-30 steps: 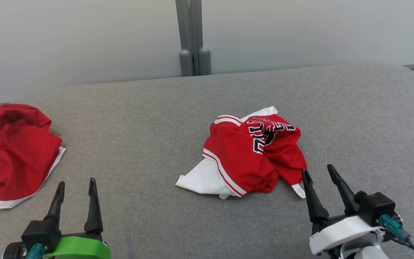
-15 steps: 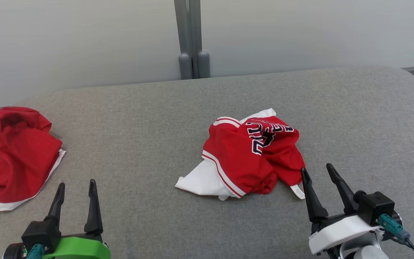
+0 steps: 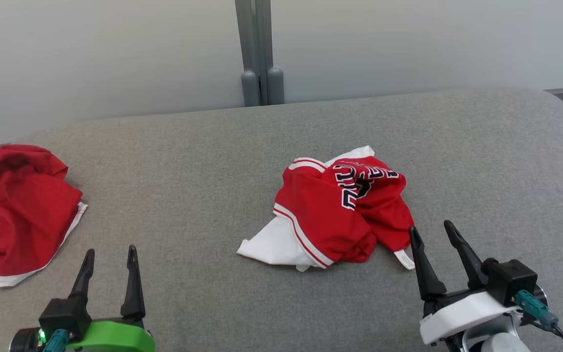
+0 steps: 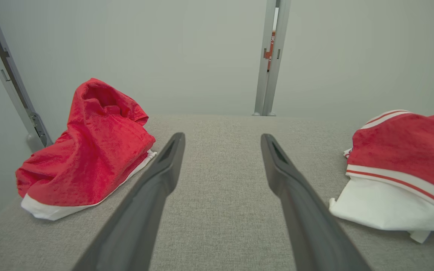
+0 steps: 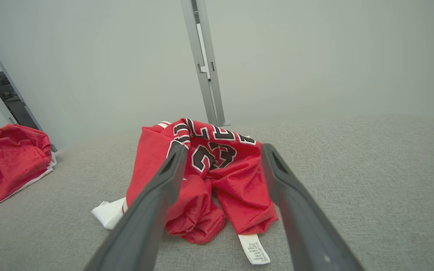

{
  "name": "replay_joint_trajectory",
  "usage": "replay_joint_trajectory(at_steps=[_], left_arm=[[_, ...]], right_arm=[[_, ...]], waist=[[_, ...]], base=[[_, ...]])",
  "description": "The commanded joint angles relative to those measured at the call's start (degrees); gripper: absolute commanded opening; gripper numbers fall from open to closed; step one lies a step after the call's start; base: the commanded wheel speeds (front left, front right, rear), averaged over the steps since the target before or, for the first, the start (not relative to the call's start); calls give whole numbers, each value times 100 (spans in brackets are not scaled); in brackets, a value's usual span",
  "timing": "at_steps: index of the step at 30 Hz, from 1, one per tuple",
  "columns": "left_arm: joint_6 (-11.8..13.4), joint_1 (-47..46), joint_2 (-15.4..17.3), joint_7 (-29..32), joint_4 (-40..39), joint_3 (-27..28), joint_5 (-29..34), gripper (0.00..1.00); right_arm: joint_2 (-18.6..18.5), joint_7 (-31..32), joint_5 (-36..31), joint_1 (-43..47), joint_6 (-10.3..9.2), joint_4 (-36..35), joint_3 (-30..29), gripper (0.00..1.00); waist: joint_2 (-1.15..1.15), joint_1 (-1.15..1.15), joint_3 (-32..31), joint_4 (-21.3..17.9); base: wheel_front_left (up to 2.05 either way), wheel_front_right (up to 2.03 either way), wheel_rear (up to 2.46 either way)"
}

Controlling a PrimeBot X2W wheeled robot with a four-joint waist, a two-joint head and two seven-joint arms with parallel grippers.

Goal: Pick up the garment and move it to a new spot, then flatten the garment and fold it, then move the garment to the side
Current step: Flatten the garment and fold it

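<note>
Right claw (image 3: 430, 226) and left claw (image 3: 110, 250) are held wide open, with nothing gripped.
The crumpled red jersey (image 3: 330, 215) lies at the middle of the grey table (image 3: 188, 161), just beyond the right claw; a thick near fold is best pinched, not the white label (image 3: 405, 259). Counted: two red garments, the second garment (image 3: 22, 205) at the left edge; two claws; one label.
</note>
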Motion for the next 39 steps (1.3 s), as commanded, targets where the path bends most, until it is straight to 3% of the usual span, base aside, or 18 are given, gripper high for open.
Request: replay_joint_trajectory(at_steps=[1,11,20,28,39], left_arm=[[-23,-191,42,5,-24,-47,44,100],[-96,-1463,65,5,294,-748,244,100],[-119,-2539,94,7,1411,-1429,210,100],[-121,-2917,161,20,2464,-2064,54,100],[-121,-3003,202,557,3740,-2653,-334,97]], right_arm=[[-20,-19,-2,-56,0,-14,13,100],[-80,-19,37,-250,0,-11,45,100],[-38,-19,87,-479,0,-35,-1,100],[-31,-18,121,-597,0,-29,-65,100],[20,-19,99,-656,0,13,-91,100]], waist=[[0,0,32,-12],[0,0,459,-417],[0,0,963,-943],[0,0,1199,-1224],[0,0,1258,-1299]], base=[[0,0,0],[0,0,0],[0,0,0],[0,0,0],[0,0,0]])
